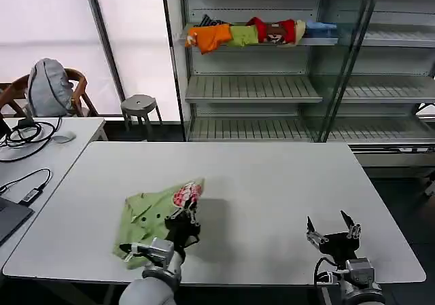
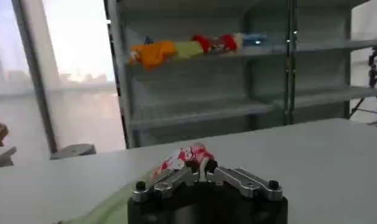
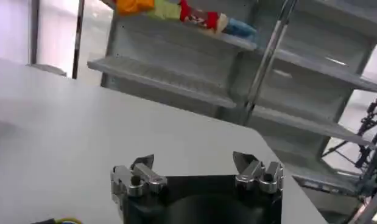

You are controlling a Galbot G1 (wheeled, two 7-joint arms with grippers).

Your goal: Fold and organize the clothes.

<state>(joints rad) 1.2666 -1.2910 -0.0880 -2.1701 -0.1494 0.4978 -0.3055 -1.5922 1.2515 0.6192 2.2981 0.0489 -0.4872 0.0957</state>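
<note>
Polo shirt [image 1: 153, 220] pinched by left gripper [image 1: 185, 216]; right gripper [image 1: 333, 230] spread.

Head camera looks forward and down on the white table [image 1: 272, 183], shelving [image 1: 251, 87] across the upper frame. Each wrist camera sits low, directly behind its own gripper, facing across the tabletop toward that shelving. All three views share the table surface and the shelf's row of garments [image 1: 258, 32].
</note>
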